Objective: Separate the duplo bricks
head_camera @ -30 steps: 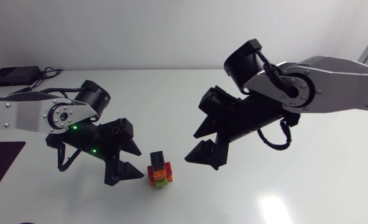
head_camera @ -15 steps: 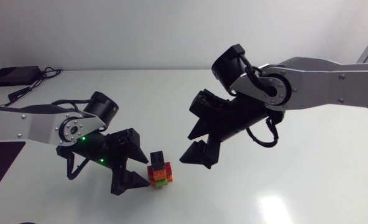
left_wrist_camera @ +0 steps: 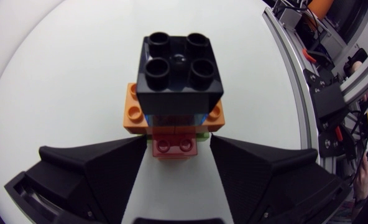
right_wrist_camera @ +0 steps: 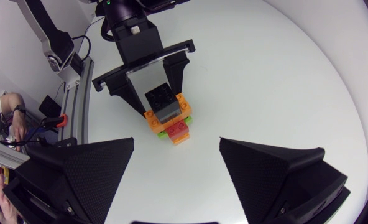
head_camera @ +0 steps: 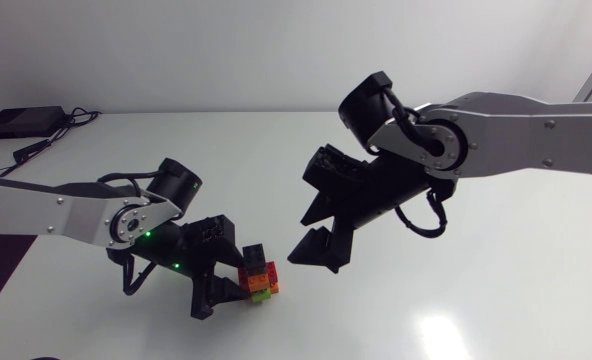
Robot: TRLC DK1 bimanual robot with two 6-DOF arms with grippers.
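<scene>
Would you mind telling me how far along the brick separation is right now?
Done: nothing yet; the brick stack stands in one piece, black brick on top. In hand: the left tool is open, straddling the stack's base; the right tool hangs open nearby, apart from it. Remaining: gripping and pulling every brick off.

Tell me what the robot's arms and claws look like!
Both arms are silver-grey with round black joints: the left arm shows small green lights, the right arm carries a looping black cable. The left gripper and right gripper are matte black, each with two broad wedge-shaped fingers.
</scene>
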